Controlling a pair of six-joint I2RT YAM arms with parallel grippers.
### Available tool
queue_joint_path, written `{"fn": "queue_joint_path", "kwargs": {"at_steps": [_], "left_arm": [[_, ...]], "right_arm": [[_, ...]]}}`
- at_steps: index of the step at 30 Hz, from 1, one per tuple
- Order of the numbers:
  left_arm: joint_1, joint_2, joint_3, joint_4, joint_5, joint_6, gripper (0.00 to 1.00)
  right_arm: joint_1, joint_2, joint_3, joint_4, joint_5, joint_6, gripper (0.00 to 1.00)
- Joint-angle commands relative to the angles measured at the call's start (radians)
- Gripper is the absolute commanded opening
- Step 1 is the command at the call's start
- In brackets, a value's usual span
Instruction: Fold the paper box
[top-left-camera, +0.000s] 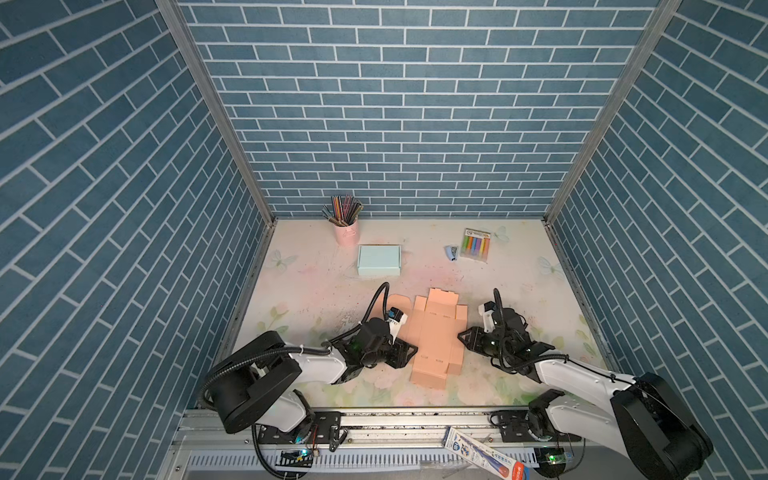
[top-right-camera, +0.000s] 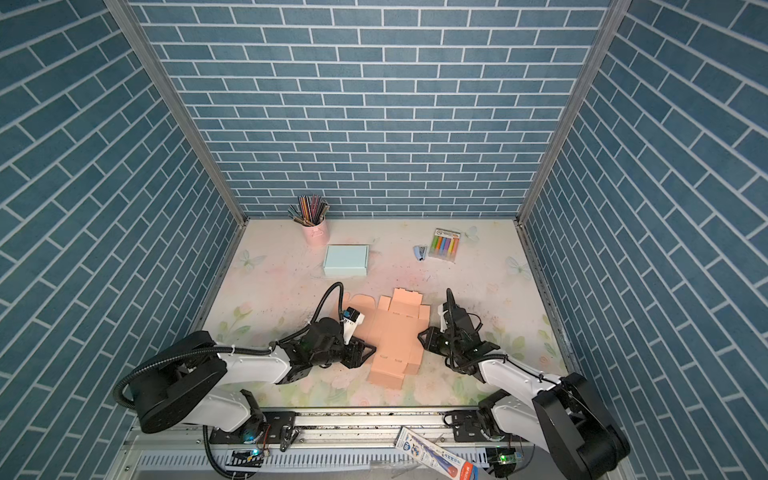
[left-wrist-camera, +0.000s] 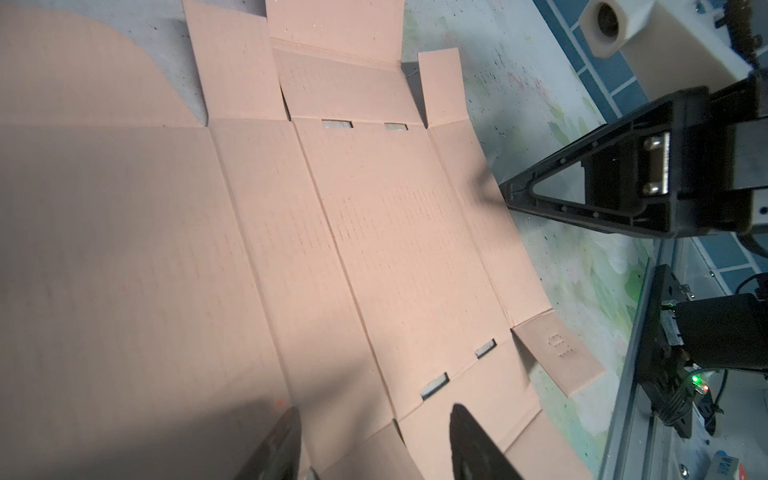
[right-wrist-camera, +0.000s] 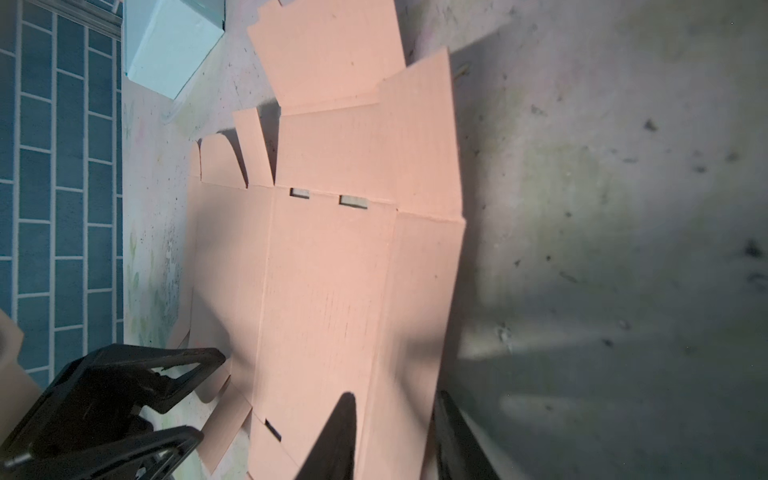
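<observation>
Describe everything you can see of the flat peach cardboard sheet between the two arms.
The peach sheet is a matte, die-cut card blank, unfolded and lying nearly flat on the floral table. Creases split it into long panels; paired slots sit at two creases, end flaps lift slightly, and a rounded flap lies on its left. The left gripper is low over its left part, the right gripper straddles its right edge, both with jaws apart.
</observation>
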Motion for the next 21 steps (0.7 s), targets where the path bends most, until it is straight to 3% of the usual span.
{"fn": "queue_joint_path", "kwargs": {"at_steps": [1,13,21], "left_arm": [[-0.006,0.016,0.004,0.018,0.008,-0.003,0.57],[-0.009,0.068,0.026,0.015,0.022,0.004,0.55],[-0.014,0.069,0.029,0.016,0.028,-0.002,0.55]], "right_arm": [[-0.004,-0.015,-0.019,0.063,-0.039,0.062,0.32],[-0.003,-0.050,-0.093,0.210,-0.058,0.154,0.31],[-0.004,-0.033,-0.070,0.193,-0.025,0.123,0.26]]}}
